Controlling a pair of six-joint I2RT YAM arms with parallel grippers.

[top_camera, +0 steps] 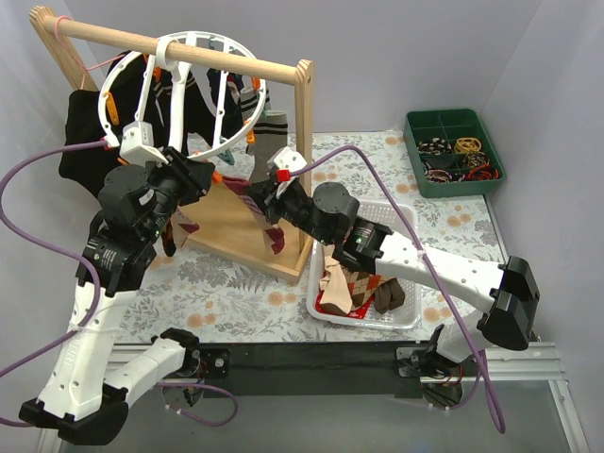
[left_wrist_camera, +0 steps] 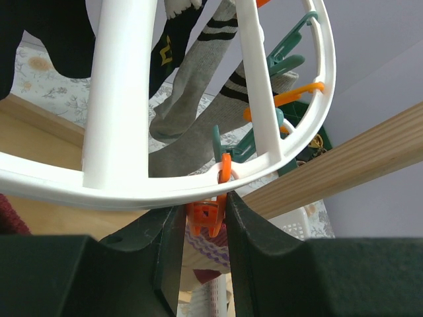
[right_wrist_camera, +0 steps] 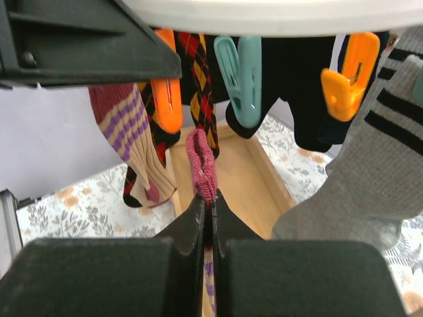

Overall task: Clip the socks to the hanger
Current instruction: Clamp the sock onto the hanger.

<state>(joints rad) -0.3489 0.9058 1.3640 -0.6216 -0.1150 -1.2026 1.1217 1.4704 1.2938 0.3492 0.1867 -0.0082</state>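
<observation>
The white ring hanger (top_camera: 189, 85) hangs from the wooden rail; its rim fills the left wrist view (left_wrist_camera: 132, 191). My left gripper (left_wrist_camera: 203, 214) is shut on an orange clothespin (left_wrist_camera: 208, 216) just under that rim; in the top view it (top_camera: 203, 177) sits under the ring's near side. My right gripper (right_wrist_camera: 208, 198) is shut on the cuff of a maroon sock with purple stripes (right_wrist_camera: 201, 162), held up just below an orange clothespin (right_wrist_camera: 168, 99); in the top view it (top_camera: 269, 195) is right of the left gripper. Grey striped (right_wrist_camera: 377, 172), argyle (right_wrist_camera: 198, 79) and maroon-striped socks (right_wrist_camera: 129, 132) hang clipped.
A white basket (top_camera: 408, 324) right of the stand holds tan diamond (top_camera: 363, 283), beige and dark brown socks. A green tray (top_camera: 453, 151) of small items sits at the back right. Black socks hang from the ring hanger. Teal (right_wrist_camera: 241, 79) and orange pins (right_wrist_camera: 350, 72) dangle.
</observation>
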